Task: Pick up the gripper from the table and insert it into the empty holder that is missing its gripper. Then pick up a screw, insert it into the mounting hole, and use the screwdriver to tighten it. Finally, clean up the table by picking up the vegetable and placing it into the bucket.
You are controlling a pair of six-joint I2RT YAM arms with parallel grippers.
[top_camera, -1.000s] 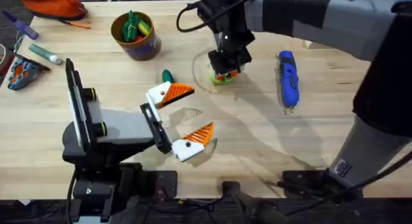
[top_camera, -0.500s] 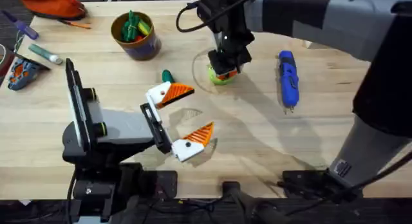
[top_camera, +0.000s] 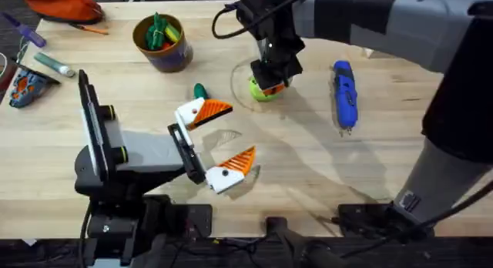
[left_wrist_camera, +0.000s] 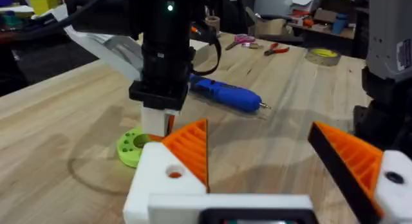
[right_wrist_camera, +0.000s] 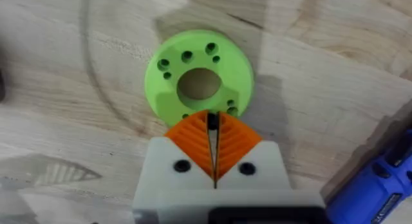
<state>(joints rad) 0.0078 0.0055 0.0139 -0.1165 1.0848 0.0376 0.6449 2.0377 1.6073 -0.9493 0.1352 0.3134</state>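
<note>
Right pincer (right_wrist_camera: 214, 141) over green disc (right_wrist_camera: 199, 80)

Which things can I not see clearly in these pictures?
- Overhead: the lime-green disc is partly hidden under the right gripper.
- Right wrist: something small and dark sits between the shut pads; too small to identify.
- Overhead: the vegetable is partly behind the left gripper.

Two arms: grey link casings, black joints, black cables. Left gripper (top_camera: 218, 145): white wedge fingers (top_camera: 220, 179) faced with orange ribbed pads, only one bearing a dark screw. Right gripper (right_wrist_camera: 214, 145): similar white wedges, orange pads.
</note>
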